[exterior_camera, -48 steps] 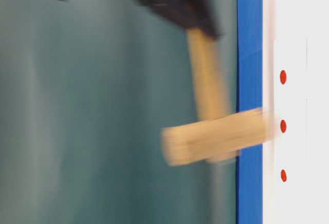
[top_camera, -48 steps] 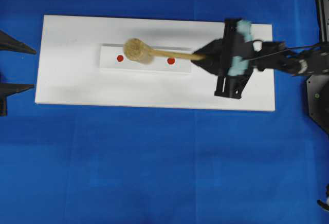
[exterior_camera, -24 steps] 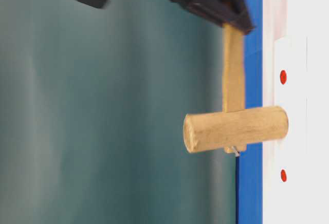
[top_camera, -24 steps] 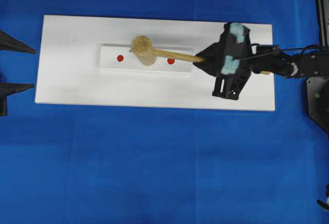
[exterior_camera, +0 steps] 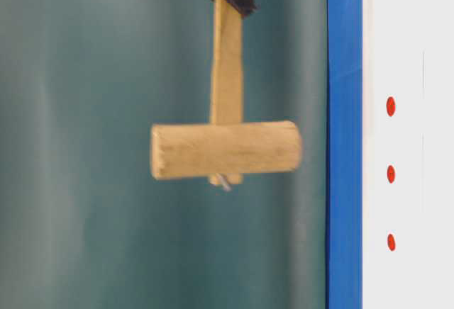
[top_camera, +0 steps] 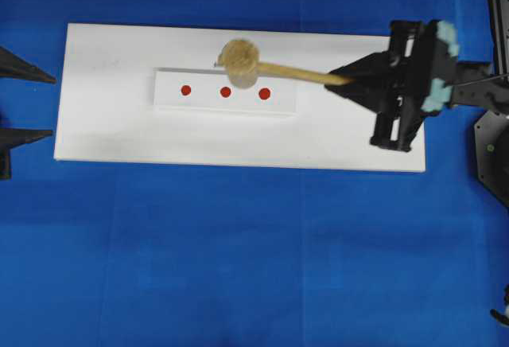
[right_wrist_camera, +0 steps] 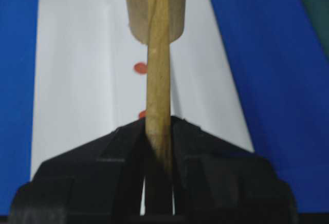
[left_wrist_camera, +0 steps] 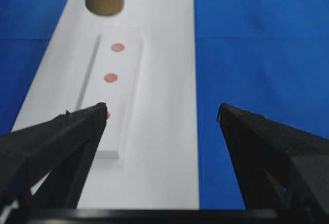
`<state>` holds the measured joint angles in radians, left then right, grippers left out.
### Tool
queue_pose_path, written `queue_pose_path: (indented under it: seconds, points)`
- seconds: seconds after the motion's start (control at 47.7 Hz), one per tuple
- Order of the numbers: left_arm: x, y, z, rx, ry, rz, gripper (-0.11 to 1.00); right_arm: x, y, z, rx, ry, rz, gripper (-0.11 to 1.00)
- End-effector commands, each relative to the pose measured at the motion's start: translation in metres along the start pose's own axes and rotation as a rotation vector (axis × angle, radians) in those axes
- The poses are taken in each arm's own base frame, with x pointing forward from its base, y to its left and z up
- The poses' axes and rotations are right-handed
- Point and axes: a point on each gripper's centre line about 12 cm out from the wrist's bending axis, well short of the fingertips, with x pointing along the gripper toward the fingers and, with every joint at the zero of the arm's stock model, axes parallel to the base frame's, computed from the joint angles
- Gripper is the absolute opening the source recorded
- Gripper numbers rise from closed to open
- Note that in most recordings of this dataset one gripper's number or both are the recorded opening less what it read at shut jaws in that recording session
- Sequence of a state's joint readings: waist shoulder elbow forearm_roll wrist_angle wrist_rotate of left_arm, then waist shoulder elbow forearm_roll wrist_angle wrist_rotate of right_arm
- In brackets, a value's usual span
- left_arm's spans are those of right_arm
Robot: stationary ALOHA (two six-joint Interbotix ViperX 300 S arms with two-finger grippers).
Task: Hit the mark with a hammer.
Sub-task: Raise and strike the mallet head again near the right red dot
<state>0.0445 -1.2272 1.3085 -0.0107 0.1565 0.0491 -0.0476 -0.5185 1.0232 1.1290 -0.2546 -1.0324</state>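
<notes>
Hammer (top_camera: 239, 58): wooden mallet, handle pinched in the right gripper (top_camera: 350, 81), head raised clear of the white board (top_camera: 103, 124), hanging above the raised strip's far edge; strip (top_camera: 167, 100) carries three red marks (top_camera: 225, 91), all uncovered, none touched now; left gripper (left_wrist_camera: 162, 113): spread wide, empty, at the board's left end over the blue counter (top_camera: 238, 251); status: hammer in hand and lifted, a downward blow on a mark is left, by my judgement.

Hammer (top_camera: 241, 61) hangs clear above the white board (top_camera: 119, 136), so the red marks (top_camera: 225, 91) lie unobstructed; only the raised strip (top_camera: 171, 100) interrupts the flat surface.
</notes>
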Motion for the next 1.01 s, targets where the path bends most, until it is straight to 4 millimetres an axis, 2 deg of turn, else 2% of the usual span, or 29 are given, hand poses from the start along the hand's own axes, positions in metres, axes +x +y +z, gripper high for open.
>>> queue_pose_path:
  seconds: [0.0, 0.147, 0.251, 0.314, 0.461, 0.524, 0.712, 0.985]
  points:
    - [0.001, 0.001, 0.003, -0.001, -0.003, 0.003, 0.88, -0.01, -0.001, 0.011, 0.01, -0.054, -0.002, 0.04]
    - [0.001, 0.001, 0.003, 0.001, -0.004, 0.003, 0.88, -0.01, -0.001, 0.008, 0.012, -0.047, 0.001, 0.04]
    - [0.001, 0.001, 0.003, 0.001, -0.006, 0.004, 0.88, -0.004, -0.001, -0.003, 0.009, -0.002, -0.002, 0.04]
    - [0.001, 0.001, 0.003, 0.001, -0.004, 0.003, 0.88, 0.003, -0.001, -0.018, 0.011, 0.054, -0.013, 0.04]
    - [0.001, 0.001, 0.003, 0.001, -0.004, 0.003, 0.88, 0.024, -0.002, -0.073, 0.066, 0.271, -0.055, 0.04]
    - [0.001, 0.001, 0.004, -0.001, -0.008, 0.003, 0.88, 0.029, -0.001, -0.083, 0.081, 0.311, -0.066, 0.04]
    - [0.001, 0.001, 0.004, -0.001, -0.009, 0.005, 0.88, 0.029, -0.001, -0.069, 0.067, 0.263, -0.062, 0.03]
    - [0.001, 0.001, 0.003, -0.003, -0.006, 0.005, 0.88, 0.007, 0.0, -0.025, 0.065, 0.089, -0.016, 0.03]
